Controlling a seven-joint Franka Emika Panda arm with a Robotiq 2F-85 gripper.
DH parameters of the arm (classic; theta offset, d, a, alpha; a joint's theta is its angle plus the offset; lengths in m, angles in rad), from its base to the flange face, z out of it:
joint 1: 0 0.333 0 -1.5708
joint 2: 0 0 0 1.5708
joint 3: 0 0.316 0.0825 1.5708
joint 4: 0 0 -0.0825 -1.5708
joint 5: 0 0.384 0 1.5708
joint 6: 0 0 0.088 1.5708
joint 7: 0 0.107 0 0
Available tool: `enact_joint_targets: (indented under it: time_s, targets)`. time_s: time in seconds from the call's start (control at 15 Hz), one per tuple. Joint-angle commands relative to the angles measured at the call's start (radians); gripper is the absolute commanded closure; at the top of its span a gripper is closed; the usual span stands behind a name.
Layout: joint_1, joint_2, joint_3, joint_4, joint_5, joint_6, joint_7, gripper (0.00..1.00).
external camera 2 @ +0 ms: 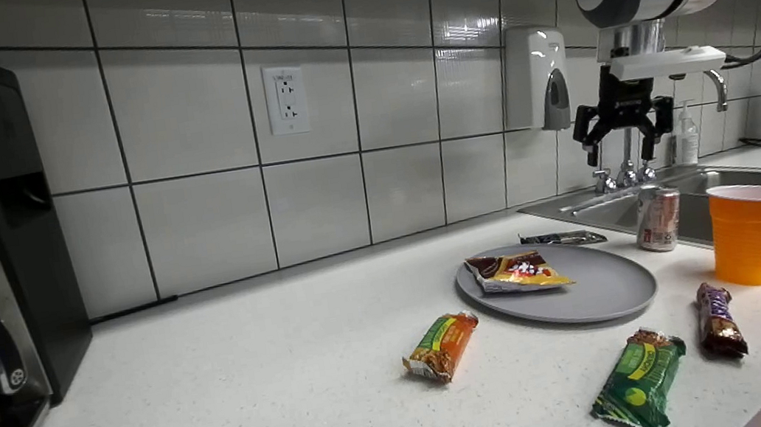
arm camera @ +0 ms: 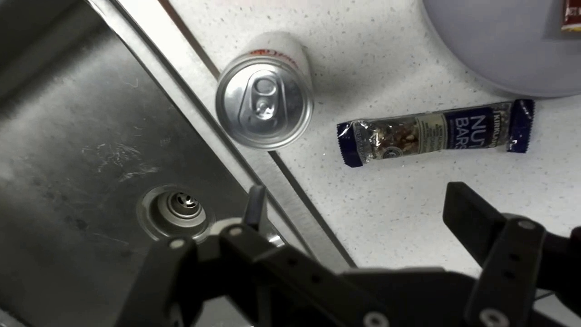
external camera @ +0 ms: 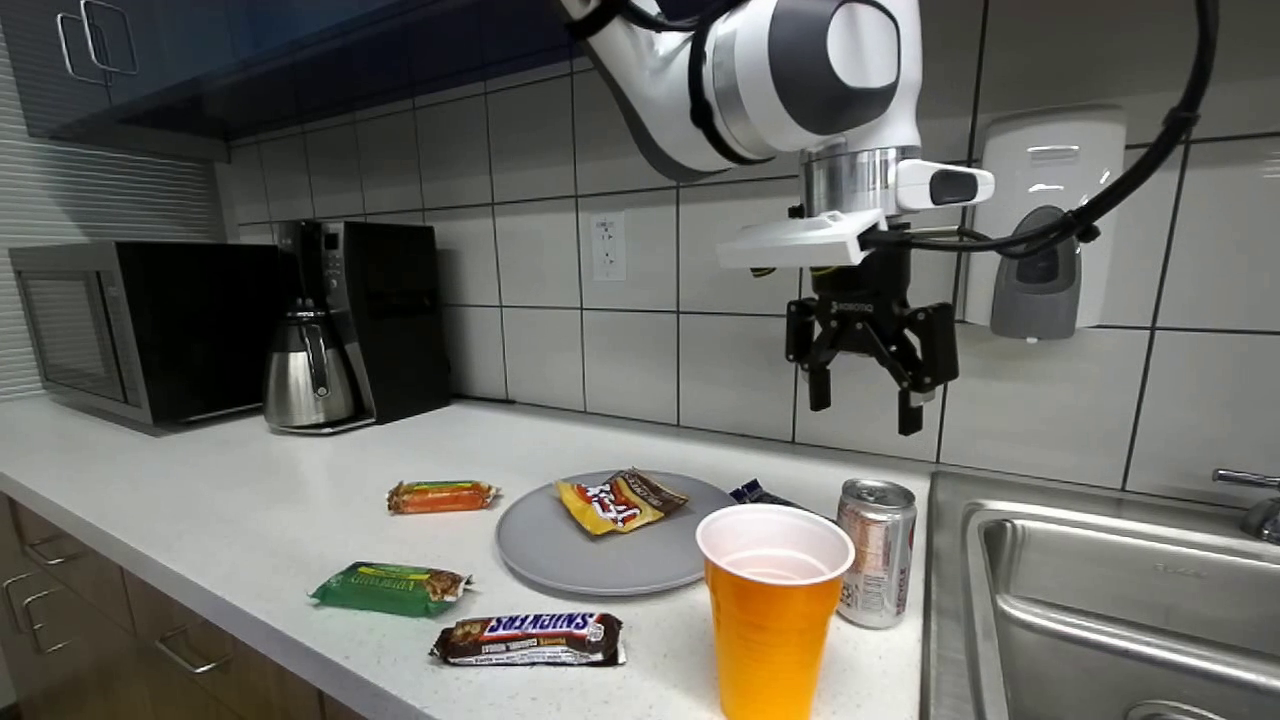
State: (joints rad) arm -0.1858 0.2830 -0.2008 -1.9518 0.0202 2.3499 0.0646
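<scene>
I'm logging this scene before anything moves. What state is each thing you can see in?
End effector: open, holding nothing.
Soda can: upright, looks unopened.
Nut bar: wrapped, lying flat.
Orange cup: upright, uncovered; bottom hidden.
Gray plate: face up.
Yellow-brown packet: lying down; cannot tell whether opened.
Snickers bar: wrapped, lying down.
Green bar: wrapped, lying down.
Orange bar: wrapped, lying down.
Carafe: upright.
Microwave: shut.
Sink drain: uncovered.

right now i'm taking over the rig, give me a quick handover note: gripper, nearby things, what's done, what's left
Gripper: open and empty, raised, touching nothing.
Things: nut bar lies on the counter beside the plate; can stands upright beside the sink.
Done: a yellow-and-brown snack packet is on the plate; nothing is held.
Left: nut bar and can, both ungrasped.
</scene>
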Motion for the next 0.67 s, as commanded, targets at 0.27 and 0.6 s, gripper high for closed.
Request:
enact_joint_targets:
  time_s: [0.27, 0.6]
  targets:
    - [0.025, -0.135, 0.046, -0.138, -0.012, -0.016, -0.106, 0.00]
    - [0.057, -0.188, 0.070, -0.201, -0.015, -0.019, -0.119, 0.00]
